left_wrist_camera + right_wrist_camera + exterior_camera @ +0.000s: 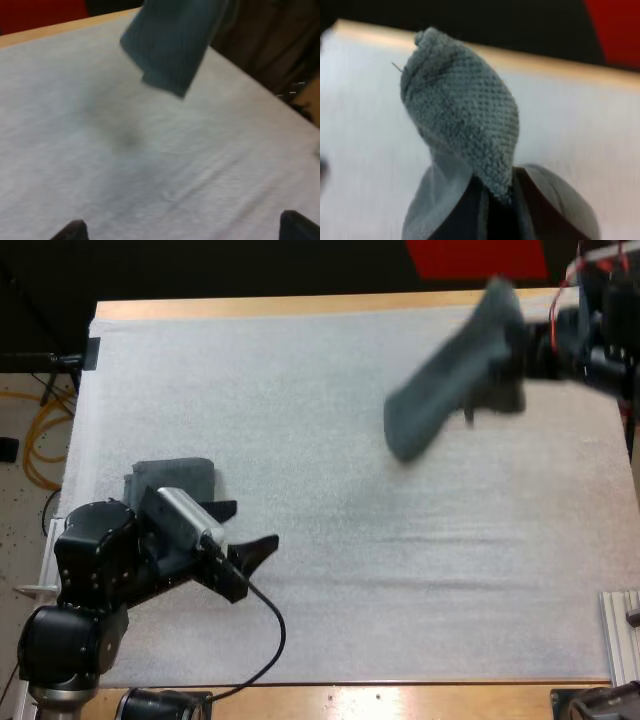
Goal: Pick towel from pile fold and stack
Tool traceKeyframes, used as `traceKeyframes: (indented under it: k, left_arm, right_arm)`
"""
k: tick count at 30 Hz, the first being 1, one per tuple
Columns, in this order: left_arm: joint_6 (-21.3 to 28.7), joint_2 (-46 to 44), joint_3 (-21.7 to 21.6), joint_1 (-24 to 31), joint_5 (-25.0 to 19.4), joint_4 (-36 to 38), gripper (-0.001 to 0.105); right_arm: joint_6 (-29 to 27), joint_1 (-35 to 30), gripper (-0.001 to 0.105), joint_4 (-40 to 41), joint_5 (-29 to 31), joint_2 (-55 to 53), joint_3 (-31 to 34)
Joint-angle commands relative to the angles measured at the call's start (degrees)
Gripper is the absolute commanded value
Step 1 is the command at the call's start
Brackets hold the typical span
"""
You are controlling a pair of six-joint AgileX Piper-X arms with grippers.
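Observation:
A dark grey-green towel (445, 385) hangs in the air over the far right of the mat, blurred by motion. My right gripper (522, 352) is shut on its upper end. In the right wrist view the two black fingers (470, 215) pinch a fold of the towel (462, 115), which stands up past them. A folded towel (175, 480) lies on the mat at the near left, partly hidden by my left arm. My left gripper (250, 530) is open just right of it, high over bare mat. In the left wrist view the fingertips (70, 232) stand wide apart, with the hanging towel (172, 45) farther off.
The white mat (330, 570) covers most of the wooden table (400, 695). A metal rail (620, 635) sits at the near right edge of the table.

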Motion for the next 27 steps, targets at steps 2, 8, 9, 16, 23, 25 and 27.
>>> traceKeyframes:
  k: [2, 8, 9, 16, 23, 25, 27]
  left_arm:
    - [-0.58, -0.31, -0.87, -0.29, 2.27, 0.99, 0.072]
    - [-0.10, -4.30, -0.89, -0.29, 2.38, 3.75, 0.072]
    - [-0.08, -4.75, -0.89, -0.29, 2.38, 3.92, 0.072]
    - [-0.11, -7.79, -0.89, -0.29, 2.38, 4.16, 0.072]
    - [-0.59, -7.77, -0.89, -0.29, 2.38, 4.16, 0.072]
    - [-0.85, -7.77, -0.89, -0.29, 2.38, 4.16, 0.072]
    - [-1.66, -7.77, -0.89, -0.29, 2.38, 4.16, 0.072]
  right_arm:
    - [-0.69, 0.07, 0.001, 5.21, 1.76, -1.80, 3.43]
    - [3.17, 0.07, 0.001, 6.32, 0.22, -4.59, 15.51]
    - [4.00, 0.13, 0.001, 6.34, -0.69, -4.80, 16.78]
    - [6.24, 10.20, 0.001, 5.70, -10.10, -6.30, 29.44]
    - [12.87, 29.53, 0.001, -4.61, -9.96, -6.30, 33.05]
    - [15.21, 33.83, 0.001, -8.31, -6.30, -6.30, 33.05]
    - [17.80, 36.85, 0.002, -11.17, -2.12, -6.30, 33.05]
